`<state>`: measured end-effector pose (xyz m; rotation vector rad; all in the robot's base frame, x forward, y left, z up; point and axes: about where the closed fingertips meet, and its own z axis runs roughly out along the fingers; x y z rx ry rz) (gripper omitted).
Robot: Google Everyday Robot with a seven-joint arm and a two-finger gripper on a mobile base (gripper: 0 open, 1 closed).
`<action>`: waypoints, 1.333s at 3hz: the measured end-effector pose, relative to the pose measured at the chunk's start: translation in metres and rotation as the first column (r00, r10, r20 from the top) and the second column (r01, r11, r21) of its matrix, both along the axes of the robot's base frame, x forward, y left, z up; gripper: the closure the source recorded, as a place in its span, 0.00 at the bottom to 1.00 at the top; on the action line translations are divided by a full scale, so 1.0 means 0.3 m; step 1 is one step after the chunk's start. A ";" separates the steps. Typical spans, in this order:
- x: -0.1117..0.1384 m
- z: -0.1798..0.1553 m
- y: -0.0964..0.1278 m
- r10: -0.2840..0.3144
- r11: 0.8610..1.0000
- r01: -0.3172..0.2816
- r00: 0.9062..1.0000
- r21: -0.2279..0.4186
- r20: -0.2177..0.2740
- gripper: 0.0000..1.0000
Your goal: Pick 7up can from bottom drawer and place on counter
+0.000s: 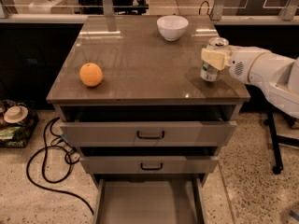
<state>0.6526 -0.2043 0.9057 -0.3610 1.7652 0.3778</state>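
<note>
Two fingers (211,58): one cream pad lies pressed across the side of the 7up can (217,42). The other finger is hidden behind the can, so I judge this a pinch on it.
Gripper (210,63): over the right side of the counter (140,64), reaching in from the right on the white arm (264,69).
7up can: upright in the grip and out of the bottom drawer (149,202). Its base is at or just above the glossy top; I cannot tell whether it touches.
Risk, release: if I let go while the base hangs above the surface, the can could land tilted and topple or roll. I would want it seated first.
Risk, edge: the can sits near the right edge and not far from the front one. A nudge from the pad as the arm withdraws rightward could drag it off.
Risk, below: a fall off the front would drop it past the two upper drawers (149,134) toward the open bottom one.
Open room: there is a wide bare top to the left of the can. The orange (90,74) is well apart at the left, and the white bowl (172,27) is at the back.
Way out: the right side looks open for the arm.
</note>
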 end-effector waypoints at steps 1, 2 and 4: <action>0.108 0.005 0.067 0.083 0.996 -0.083 0.996 -0.020 -0.021 1.00; 0.191 0.013 0.104 0.148 0.989 -0.148 0.989 -0.023 -0.016 1.00; 0.275 -0.004 0.141 0.274 0.961 -0.275 0.961 0.017 0.037 1.00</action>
